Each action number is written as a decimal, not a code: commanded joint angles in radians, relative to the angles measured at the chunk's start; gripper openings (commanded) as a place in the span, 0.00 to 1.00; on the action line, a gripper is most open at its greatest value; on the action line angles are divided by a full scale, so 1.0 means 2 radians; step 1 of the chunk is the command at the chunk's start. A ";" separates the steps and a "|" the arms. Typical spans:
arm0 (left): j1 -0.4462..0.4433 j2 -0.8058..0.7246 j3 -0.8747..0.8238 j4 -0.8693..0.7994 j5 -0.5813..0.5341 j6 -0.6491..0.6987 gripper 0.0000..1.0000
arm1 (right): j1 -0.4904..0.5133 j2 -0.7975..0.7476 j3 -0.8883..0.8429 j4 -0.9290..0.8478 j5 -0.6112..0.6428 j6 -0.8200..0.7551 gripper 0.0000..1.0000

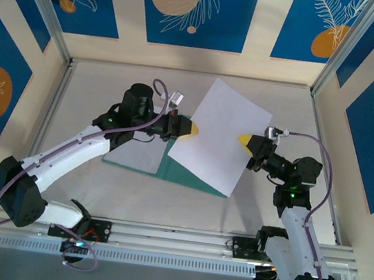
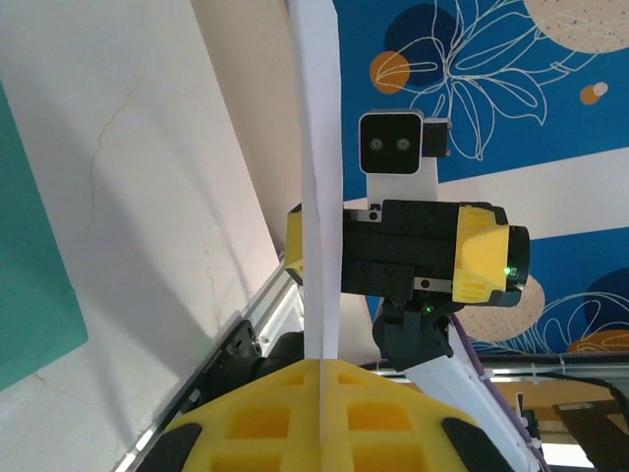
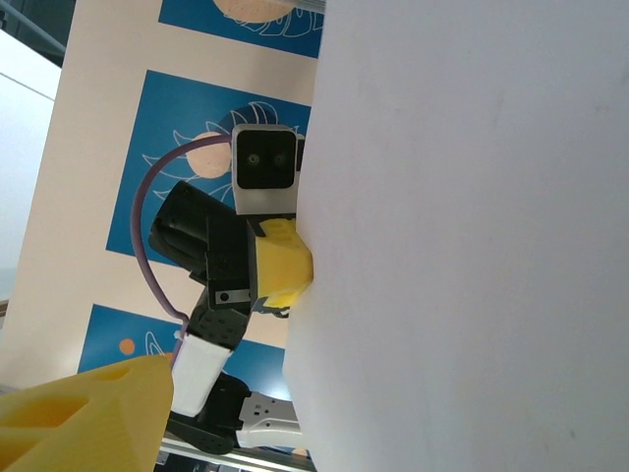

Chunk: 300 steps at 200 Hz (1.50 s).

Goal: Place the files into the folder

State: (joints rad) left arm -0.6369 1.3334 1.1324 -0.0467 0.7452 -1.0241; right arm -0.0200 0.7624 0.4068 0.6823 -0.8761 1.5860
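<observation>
A white sheet point(image 1: 219, 134) of the files is held up off the desk point(image 1: 104, 86), slanting across the middle of the workspace, with its top corner toward the back wall and its lower edge hanging over the folder point(image 1: 185, 176). The left wrist view shows this sheet point(image 2: 319, 177) edge-on as a thin white strip running up from between the yellow fingers. The teal-green folder lies flat and open on the desk, partly covered by the raised sheet and partly under the left arm. A pale rectangle point(image 1: 133, 152) on the folder's left leaf could be the second sheet, though the arm's shadow leaves that unclear. The left tool point(image 1: 190, 128) is clenched on the sheet's left edge, pinching the paper between its pads. The right tool point(image 1: 246, 141) sits at the sheet's right edge with its jaws spread apart and released. In its own wrist view, one yellow finger point(image 3: 88, 413) stands clear of the paper point(image 3: 472, 246), which spans the right side of that picture.
</observation>
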 commanded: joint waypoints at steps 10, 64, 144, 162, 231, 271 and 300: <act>0.007 -0.013 0.009 -0.013 -0.011 0.021 0.00 | 0.001 -0.007 0.009 -0.016 0.001 -0.015 0.78; 0.009 -0.020 0.013 -0.035 -0.022 0.035 0.00 | 0.000 -0.007 0.010 -0.022 0.000 -0.017 0.77; 0.010 -0.019 0.009 -0.038 -0.005 0.048 0.00 | 0.000 -0.007 0.010 -0.030 0.000 -0.020 0.73; 0.010 -0.019 0.008 -0.037 0.000 0.051 0.00 | 0.000 -0.007 0.010 -0.028 -0.002 -0.021 0.68; 0.010 -0.021 0.004 -0.027 0.008 0.052 0.00 | 0.001 -0.007 0.010 -0.037 0.001 -0.029 0.47; 0.010 -0.023 0.000 -0.019 0.009 0.048 0.00 | 0.001 -0.005 0.011 -0.042 0.002 -0.033 0.25; 0.010 -0.023 0.000 -0.018 0.006 0.047 0.00 | 0.001 -0.005 0.014 -0.052 0.003 -0.040 0.23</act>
State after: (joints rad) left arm -0.6300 1.3155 1.1324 -0.1120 0.7357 -0.9394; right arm -0.0200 0.7601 0.4084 0.6003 -0.8753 1.5333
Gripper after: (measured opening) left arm 0.042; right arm 0.238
